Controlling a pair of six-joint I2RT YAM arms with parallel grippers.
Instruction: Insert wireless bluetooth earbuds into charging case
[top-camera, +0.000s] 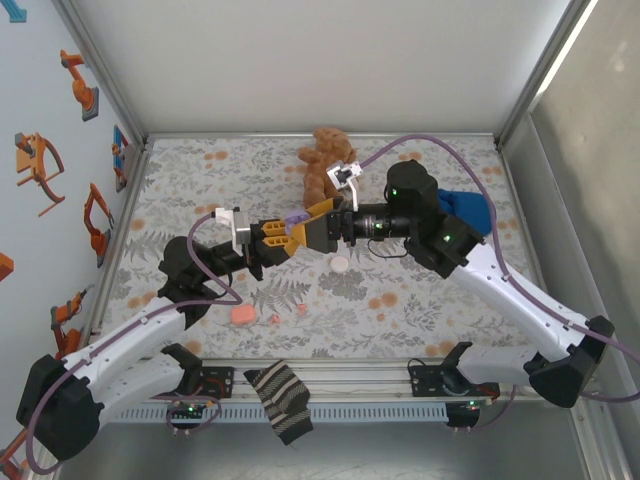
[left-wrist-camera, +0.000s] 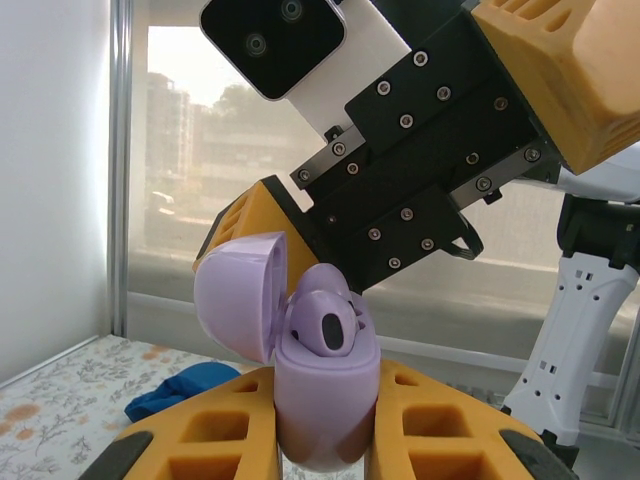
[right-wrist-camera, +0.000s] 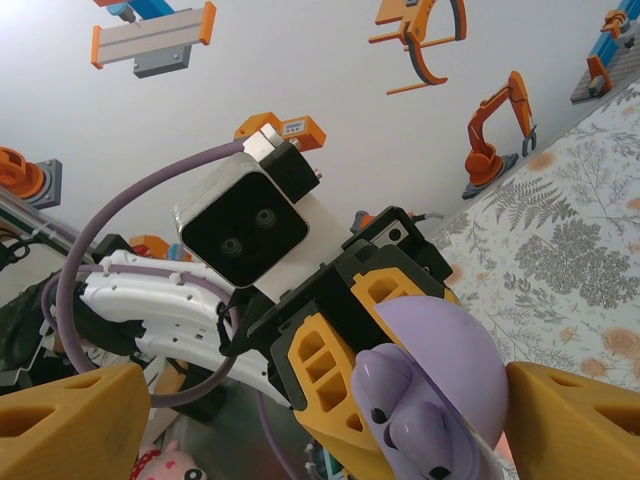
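My left claw (left-wrist-camera: 325, 445) was clamped shut on the lower half of the lilac charging case (left-wrist-camera: 325, 400), holding it upright above the table. Its lid (left-wrist-camera: 240, 290) stood open to one side and both earbuds (left-wrist-camera: 330, 330) sat in their wells. My right claw (top-camera: 318, 228) was spread wide just beside it, gripping nothing. I judged the case light, hard and glossy, so liable to slip. The sides of the base were the place to pinch, never the thin hinged lid, and the tiny buds looked easy to flick out. Below lay a floral tablecloth (top-camera: 420, 300) with a pink item (top-camera: 242, 315), a white disc (top-camera: 342, 263), a teddy bear (top-camera: 322, 160) and a blue cloth (top-camera: 465, 210), inside pale walls.
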